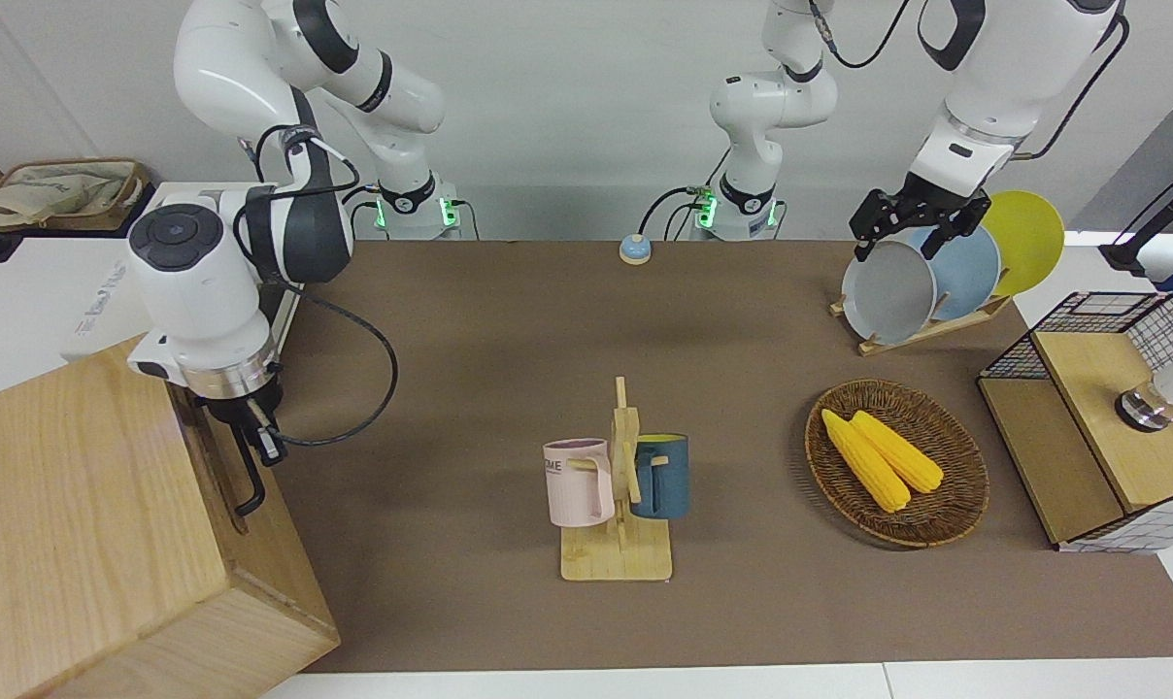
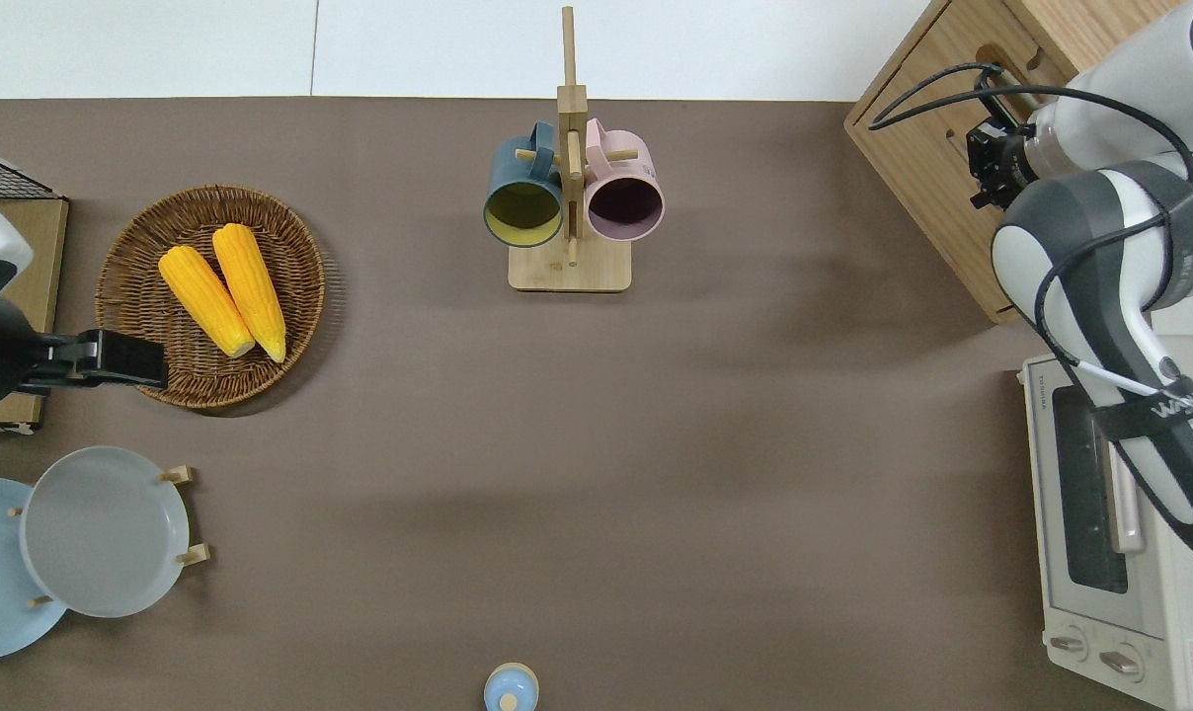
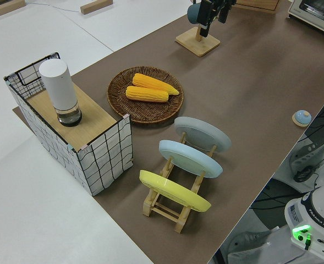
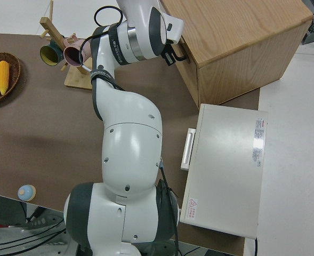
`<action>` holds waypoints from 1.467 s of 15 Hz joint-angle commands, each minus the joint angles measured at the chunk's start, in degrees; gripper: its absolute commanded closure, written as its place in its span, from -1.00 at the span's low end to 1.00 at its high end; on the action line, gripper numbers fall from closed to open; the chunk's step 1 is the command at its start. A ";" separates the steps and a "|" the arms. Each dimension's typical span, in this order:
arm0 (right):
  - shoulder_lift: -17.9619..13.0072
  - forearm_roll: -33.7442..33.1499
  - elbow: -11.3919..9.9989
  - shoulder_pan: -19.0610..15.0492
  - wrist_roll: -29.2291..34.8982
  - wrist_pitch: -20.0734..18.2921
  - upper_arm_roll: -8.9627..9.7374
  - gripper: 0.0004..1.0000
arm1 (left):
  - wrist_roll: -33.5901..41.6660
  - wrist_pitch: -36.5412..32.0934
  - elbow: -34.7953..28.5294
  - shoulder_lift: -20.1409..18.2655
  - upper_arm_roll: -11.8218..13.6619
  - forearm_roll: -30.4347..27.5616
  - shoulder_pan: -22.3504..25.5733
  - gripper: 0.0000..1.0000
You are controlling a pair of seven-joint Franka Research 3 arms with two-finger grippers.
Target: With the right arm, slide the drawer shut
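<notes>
Your right gripper [image 1: 256,442] rests against the drawer's [image 1: 232,456] black loop handle [image 1: 253,485] on the cabinet [image 1: 91,505] front, placed for pushing; its finger spread cannot be told. The drawer appears nearly flush.

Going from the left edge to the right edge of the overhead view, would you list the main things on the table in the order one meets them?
Grey plate → wicker basket holding two corn cobs → blue mug → pink mug → wooden cabinet → white toaster oven.
</notes>
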 commanded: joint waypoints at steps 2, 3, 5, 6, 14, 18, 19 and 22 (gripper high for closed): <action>-9.64 4.48 -7.63 1.67 -5.98 0.26 -0.40 1.00 | 0.30 -0.27 0.04 -0.42 0.12 0.73 -0.27 -1.00; -11.66 5.55 -9.83 1.67 -8.44 0.26 -0.66 1.00 | 0.30 -0.27 0.04 -0.42 0.20 0.73 -0.36 -1.00; -16.14 9.32 -13.88 1.67 -14.94 0.43 -1.53 0.92 | 0.30 -0.27 0.04 -0.51 0.12 0.73 -0.27 -0.99; -18.08 11.16 -15.20 2.01 -17.84 0.43 -2.24 0.88 | 0.39 -0.27 0.04 -0.42 0.20 0.73 -0.27 -1.00; -32.51 24.18 -25.41 5.53 -51.15 -0.09 -11.56 -0.97 | 0.39 -0.27 0.04 -0.51 0.20 0.73 -0.27 -1.00; -36.28 28.57 -27.16 5.79 -63.90 -1.59 -14.45 -0.97 | 0.39 -0.27 0.04 -0.42 0.20 0.73 -0.27 -0.99; -37.34 30.06 -27.78 6.93 -65.67 -1.59 -15.94 -0.97 | 0.30 -0.27 0.04 -0.51 0.20 0.73 -0.27 -1.00; -40.42 35.52 -30.15 9.91 -69.11 -1.94 -21.12 -0.97 | 0.39 -0.27 0.04 -0.42 0.12 0.73 -0.27 -1.00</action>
